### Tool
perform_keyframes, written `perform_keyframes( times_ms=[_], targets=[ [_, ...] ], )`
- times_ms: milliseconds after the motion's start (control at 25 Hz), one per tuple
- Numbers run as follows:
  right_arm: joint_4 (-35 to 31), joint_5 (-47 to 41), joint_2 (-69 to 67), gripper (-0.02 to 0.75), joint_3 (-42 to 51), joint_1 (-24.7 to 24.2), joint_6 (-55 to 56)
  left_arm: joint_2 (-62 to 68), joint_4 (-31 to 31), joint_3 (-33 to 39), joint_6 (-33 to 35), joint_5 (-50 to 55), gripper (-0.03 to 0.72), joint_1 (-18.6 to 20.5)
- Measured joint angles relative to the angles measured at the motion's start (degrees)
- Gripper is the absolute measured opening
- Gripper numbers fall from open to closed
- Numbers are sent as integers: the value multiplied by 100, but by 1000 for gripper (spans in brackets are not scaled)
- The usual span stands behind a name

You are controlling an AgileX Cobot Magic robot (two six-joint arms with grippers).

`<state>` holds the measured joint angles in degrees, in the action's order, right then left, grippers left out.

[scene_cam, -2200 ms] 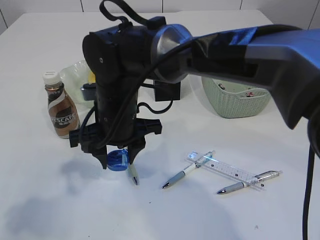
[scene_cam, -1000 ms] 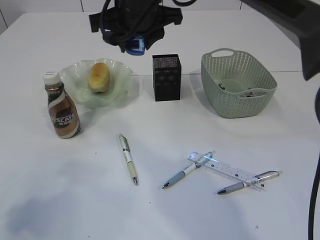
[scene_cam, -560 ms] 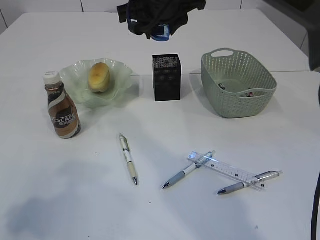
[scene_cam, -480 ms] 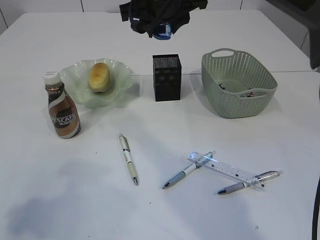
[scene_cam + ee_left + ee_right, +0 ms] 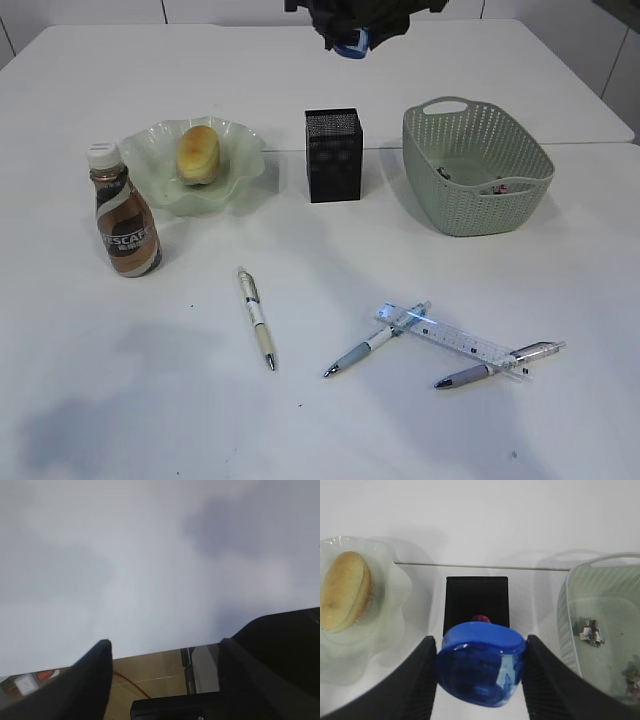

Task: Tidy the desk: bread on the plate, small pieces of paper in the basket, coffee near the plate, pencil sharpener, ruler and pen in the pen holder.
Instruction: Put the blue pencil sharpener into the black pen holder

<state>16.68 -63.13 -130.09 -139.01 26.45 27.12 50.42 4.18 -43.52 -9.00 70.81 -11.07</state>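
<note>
Two right jaws clamp the blue pencil sharpener (image 5: 481, 662) above the pen holder (image 5: 475, 602)

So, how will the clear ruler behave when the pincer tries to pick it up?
The ruler looks thin, flat and glossy, so probably light, slippery and hard to get under. It rests across two pens; lifting may roll them.

table (image 5: 90, 400): plain white | bread (image 5: 198, 152): golden-brown | plate (image 5: 150, 185): pale translucent green | basket (image 5: 470, 205): pale green weave pattern | coffee (image 5: 124, 222): brown, white swirl, white cap | pen holder (image 5: 334, 160): black mesh | pencil sharpener (image 5: 481, 662): glossy blue | ruler (image 5: 455, 340): clear, printed marks
</note>
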Motion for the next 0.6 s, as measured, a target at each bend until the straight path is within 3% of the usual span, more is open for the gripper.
perform_keyframes(
  times_ms=[600],
  targets=[
    [-23, 876, -636, 385, 0, -16, -674, 0, 0, 0, 0, 0, 466, 0]
  ],
)
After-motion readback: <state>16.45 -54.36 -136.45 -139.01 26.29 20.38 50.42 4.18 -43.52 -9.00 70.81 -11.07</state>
